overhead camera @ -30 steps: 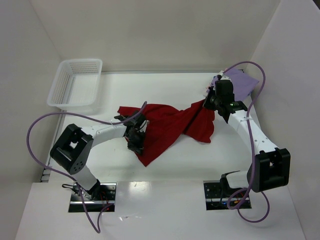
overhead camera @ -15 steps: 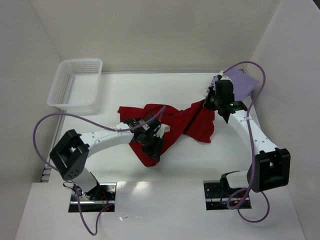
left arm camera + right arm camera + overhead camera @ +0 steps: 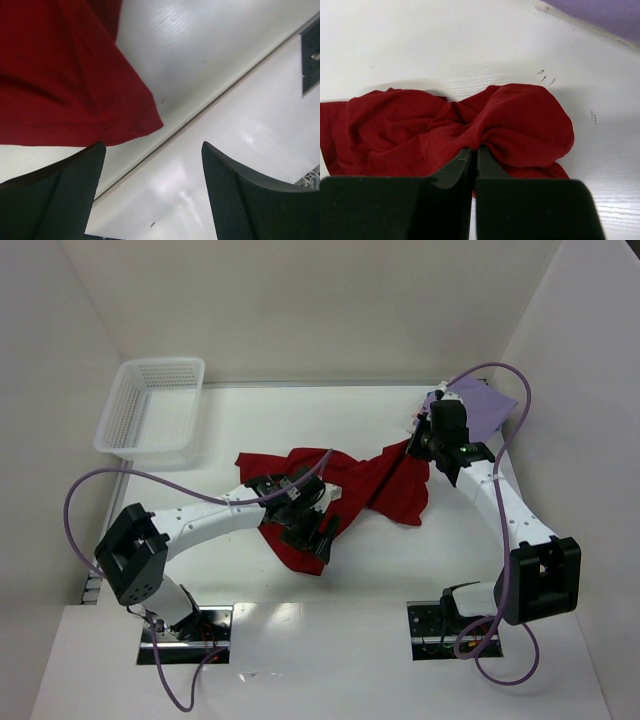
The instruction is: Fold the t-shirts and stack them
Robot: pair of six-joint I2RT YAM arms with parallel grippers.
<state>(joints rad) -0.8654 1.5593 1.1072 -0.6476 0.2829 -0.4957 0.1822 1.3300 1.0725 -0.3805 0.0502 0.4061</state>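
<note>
So the dark red t-shirt [image 3: 365,485] lies crumpled across the middle of the surface [image 3: 300,410], stretched in a rough band between the two arms. The left fingers [image 3: 70,195] are spread wide with nothing between them. In the left wrist view they sit just over the shirt's near corner [image 3: 75,75], hem showing, bare surface right next to it. The right fingers [image 3: 452,172] are pinched tight on a bunched-up fold at the shirt's far right end [image 3: 520,125], and the cloth puckers into the grip. The lavender t-shirt [image 3: 485,405] sits folded in the far right corner, just behind the right wrist, and its edge peeks into the right wrist view [image 3: 600,12]. The white mesh basket [image 3: 150,415] is off in the far left corner, well apart from the shirts.
</note>
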